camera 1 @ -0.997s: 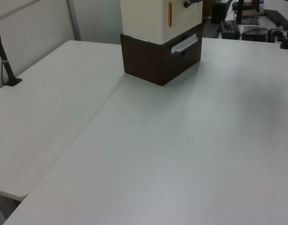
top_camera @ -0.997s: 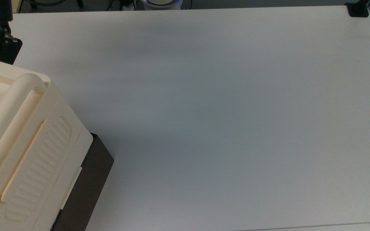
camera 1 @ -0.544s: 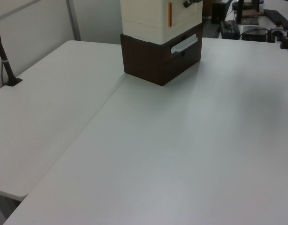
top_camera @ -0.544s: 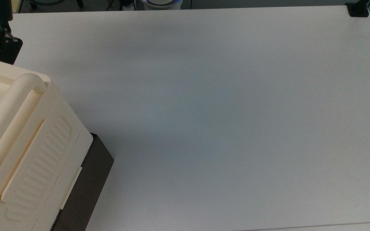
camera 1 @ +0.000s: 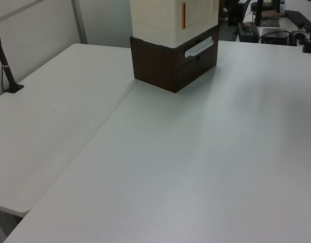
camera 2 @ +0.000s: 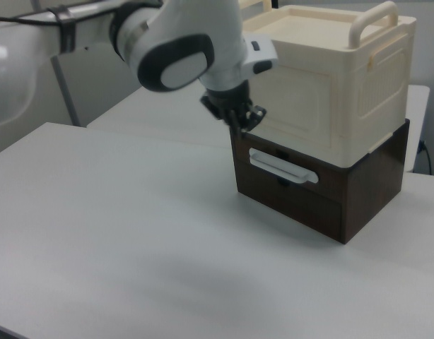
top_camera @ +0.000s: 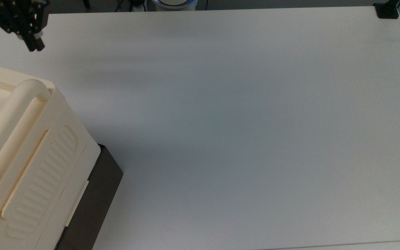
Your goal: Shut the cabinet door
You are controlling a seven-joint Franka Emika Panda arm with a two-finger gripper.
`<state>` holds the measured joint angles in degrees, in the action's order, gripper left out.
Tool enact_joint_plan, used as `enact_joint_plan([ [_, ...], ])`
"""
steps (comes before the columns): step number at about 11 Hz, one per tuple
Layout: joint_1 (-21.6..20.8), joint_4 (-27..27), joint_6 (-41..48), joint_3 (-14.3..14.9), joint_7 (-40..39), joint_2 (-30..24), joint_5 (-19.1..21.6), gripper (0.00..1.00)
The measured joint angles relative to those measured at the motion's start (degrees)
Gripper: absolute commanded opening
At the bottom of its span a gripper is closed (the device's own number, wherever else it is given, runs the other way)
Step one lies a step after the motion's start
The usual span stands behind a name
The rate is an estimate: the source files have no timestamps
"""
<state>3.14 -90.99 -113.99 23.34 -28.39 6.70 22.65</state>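
A white table [top_camera: 241, 114] spreads below and beside the gripper [top_camera: 33, 44], with a black clamp [top_camera: 386, 10] at its far corner.

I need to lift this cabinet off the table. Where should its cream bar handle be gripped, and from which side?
Grip the bar handle at its middle, coming straight down from above and closing across its width. It arches over the top of the cabinet with a gap beneath, and its middle stretch is straight and round. It looks thick, so the hold may be marginal.
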Motion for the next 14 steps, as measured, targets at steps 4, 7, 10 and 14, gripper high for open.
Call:
enact_joint_plan([
  [4, -0.3, 2.4, 23.0, -1.2, -0.5, -6.6, -6.8, 1.0],
  [7, -3.4, 2.4, 29.3, -5.3, 9.1, -11.8, -12.1, 1.0],
  [10, -10.5, 2.0, 27.7, -7.4, 17.5, -11.4, -17.5, 1.0],
  [14, -10.0, 1.1, 20.9, -8.0, 17.9, -9.5, -17.8, 1.0],
])
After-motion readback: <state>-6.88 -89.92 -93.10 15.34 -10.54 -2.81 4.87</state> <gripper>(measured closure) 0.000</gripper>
